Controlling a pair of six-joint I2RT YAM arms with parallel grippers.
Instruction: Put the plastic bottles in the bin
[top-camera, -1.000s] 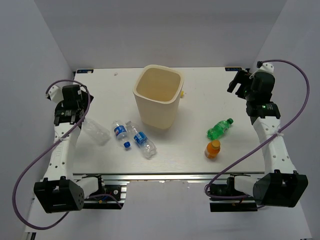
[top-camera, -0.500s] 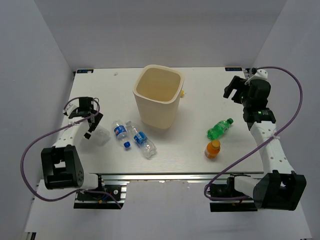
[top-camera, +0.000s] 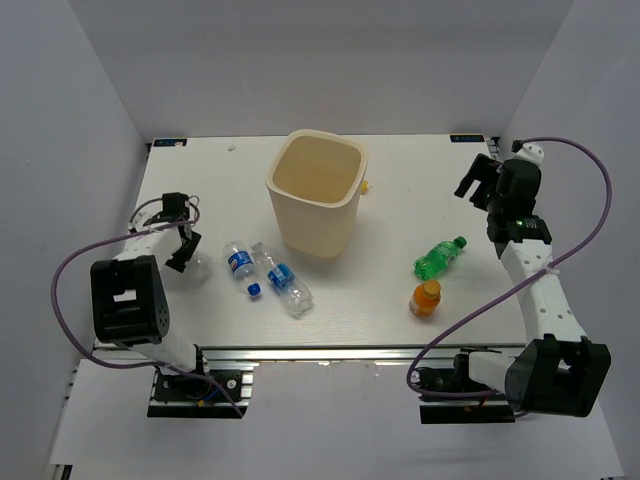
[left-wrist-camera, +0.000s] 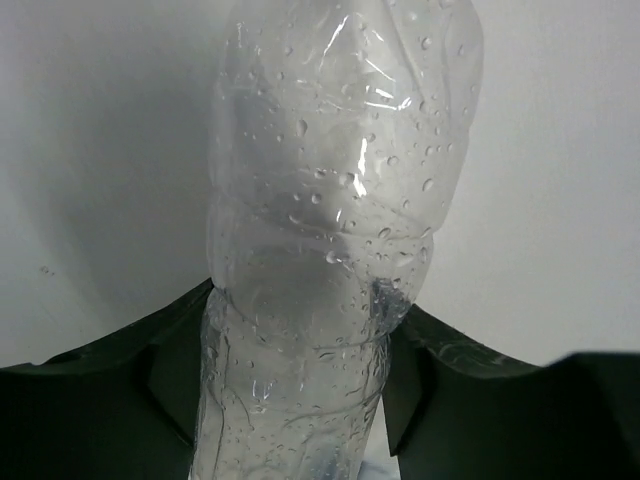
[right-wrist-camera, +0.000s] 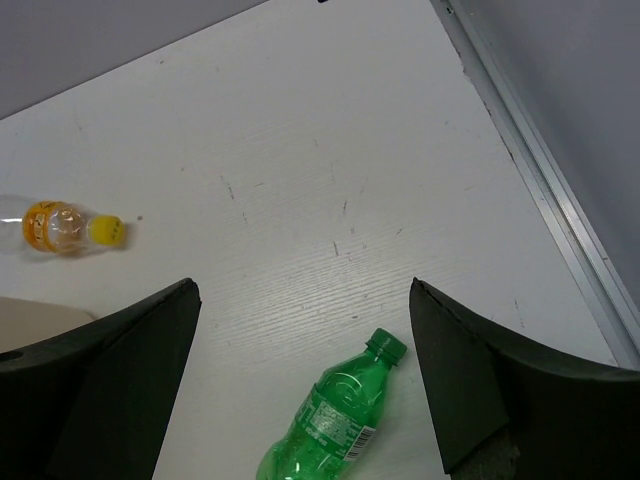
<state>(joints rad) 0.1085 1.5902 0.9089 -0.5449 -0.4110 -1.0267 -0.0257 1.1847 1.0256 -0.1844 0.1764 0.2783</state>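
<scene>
Here the left tool is clenched on a crumpled, droplet-beaded clear bottle near the surface's left edge, with the bottle's lower end cut off from view. The right tool gapes near a green bottle, partly cropped. The smooth cream bin stands toward the far edge.

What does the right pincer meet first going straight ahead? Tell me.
Probably the green bottle, lying between the fingers of the open right pincer in the wrist view. Depth is unclear, so it could touch bare table instead.
</scene>
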